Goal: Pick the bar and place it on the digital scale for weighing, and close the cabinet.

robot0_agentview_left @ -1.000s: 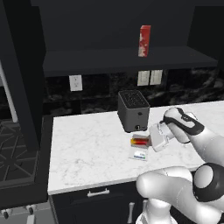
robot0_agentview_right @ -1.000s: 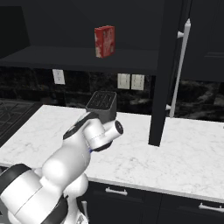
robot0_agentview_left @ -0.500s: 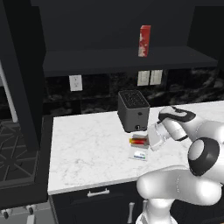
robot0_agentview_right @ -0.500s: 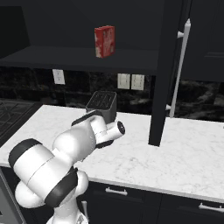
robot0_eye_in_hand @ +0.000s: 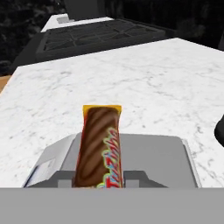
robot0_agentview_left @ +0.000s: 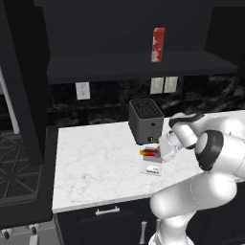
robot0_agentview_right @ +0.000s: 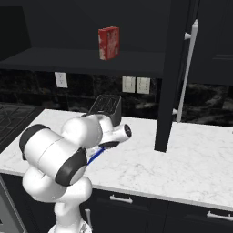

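The bar (robot0_eye_in_hand: 98, 144), brown-red with yellow ends, lies lengthwise on the grey plate of the digital scale (robot0_eye_in_hand: 153, 155). My gripper (robot0_eye_in_hand: 100, 180) is shut on the bar's near end, a fingertip (robot0_eye_in_hand: 65, 181) pressed against each side. From the left base view, the bar (robot0_agentview_left: 149, 153) rests on the back of the white scale (robot0_agentview_left: 152, 169), just in front of the toaster, with my gripper (robot0_agentview_left: 161, 152) at its right end. The cabinet stands open: one door (robot0_agentview_right: 175, 68) juts out edge-on with its silver handle (robot0_agentview_right: 189, 68), and another door (robot0_agentview_left: 24, 81) hangs open at the left.
A black toaster (robot0_agentview_left: 145, 119) stands right behind the scale. A tall red-and-white box (robot0_agentview_left: 158, 44) sits on the open cabinet shelf. The white marble counter (robot0_agentview_left: 95, 162) stretches to the left, and a black stove (robot0_eye_in_hand: 96, 37) lies beyond it. My arm's bulky elbow (robot0_agentview_right: 59, 154) hangs over the counter's front edge.
The arm's elbow has swung up and toward the cameras. The hand has shifted slightly left over the scale. The bar stays at the scale.
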Tool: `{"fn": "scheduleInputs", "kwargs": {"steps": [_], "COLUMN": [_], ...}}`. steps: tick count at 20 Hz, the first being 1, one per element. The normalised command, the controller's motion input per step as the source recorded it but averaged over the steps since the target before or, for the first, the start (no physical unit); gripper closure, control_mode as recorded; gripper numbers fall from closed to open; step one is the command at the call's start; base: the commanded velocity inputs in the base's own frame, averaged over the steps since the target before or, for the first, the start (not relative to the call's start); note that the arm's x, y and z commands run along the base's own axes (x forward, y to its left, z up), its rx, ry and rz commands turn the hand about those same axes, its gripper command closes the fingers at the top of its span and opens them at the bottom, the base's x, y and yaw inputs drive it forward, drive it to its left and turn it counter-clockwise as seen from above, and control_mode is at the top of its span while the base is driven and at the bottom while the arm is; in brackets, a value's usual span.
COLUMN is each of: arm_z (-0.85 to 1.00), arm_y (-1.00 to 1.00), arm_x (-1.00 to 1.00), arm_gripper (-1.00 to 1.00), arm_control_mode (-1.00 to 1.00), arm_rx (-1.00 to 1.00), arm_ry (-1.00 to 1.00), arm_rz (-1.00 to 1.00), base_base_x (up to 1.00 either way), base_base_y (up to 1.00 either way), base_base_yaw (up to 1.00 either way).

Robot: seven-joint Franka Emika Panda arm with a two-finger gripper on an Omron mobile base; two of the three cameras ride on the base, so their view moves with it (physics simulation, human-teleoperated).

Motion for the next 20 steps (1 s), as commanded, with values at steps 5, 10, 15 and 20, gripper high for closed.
{"fn": "scheduleInputs", "kwargs": {"steps": [5,10,15,20], "arm_z": [-0.27,-0.11,0.00,0.01], "arm_y": [0.00,0.02,-0.02,-0.01], "arm_x": [0.10,0.00,-0.05,-0.20], "arm_gripper": [1.00,-1.00,-1.00,-1.00], "arm_control_mode": [-1.00,-1.00,-1.00,-1.00], "arm_rx": [0.00,0.00,0.00,0.00], "arm_ry": [0.00,-0.02,-0.05,-0.06], "arm_rz": [0.00,0.00,0.00,0.00], "base_base_x": [0.00,0.00,0.00,0.00], "base_base_y": [0.00,0.00,0.00,0.00], "base_base_yaw": [0.00,0.00,0.00,0.00]}}
